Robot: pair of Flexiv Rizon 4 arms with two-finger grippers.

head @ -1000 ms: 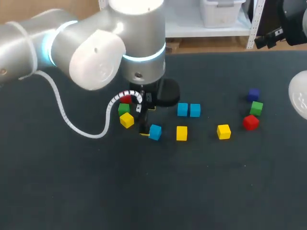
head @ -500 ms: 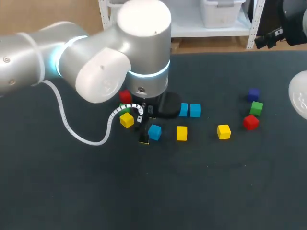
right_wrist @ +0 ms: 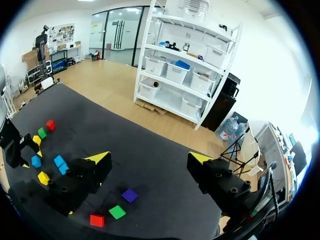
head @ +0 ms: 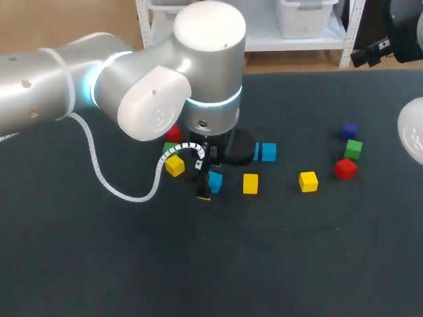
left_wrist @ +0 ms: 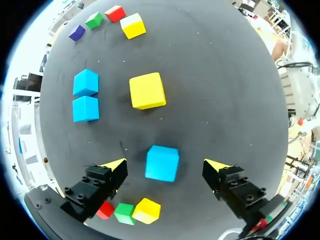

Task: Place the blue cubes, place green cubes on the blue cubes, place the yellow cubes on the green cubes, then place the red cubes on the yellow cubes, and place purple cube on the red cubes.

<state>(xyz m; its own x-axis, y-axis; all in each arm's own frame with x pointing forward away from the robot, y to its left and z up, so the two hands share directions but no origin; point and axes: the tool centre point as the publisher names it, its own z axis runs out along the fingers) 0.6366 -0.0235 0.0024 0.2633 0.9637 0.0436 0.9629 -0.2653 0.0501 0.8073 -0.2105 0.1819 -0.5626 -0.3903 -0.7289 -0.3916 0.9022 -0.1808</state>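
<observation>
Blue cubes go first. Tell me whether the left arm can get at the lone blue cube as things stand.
Probably yes. The left gripper is open, with a finger to each side of the blue cube and nothing between. The yellow cube ahead stands well apart.

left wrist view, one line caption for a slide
Left gripper open, a blue cube between its fingers, a yellow cube and a blue pair ahead.

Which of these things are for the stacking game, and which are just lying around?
For the job: blue cubes, green cubes, yellow cubes, red cubes, purple cube.
Not part of it: the table, the left arm's white cable.
</observation>
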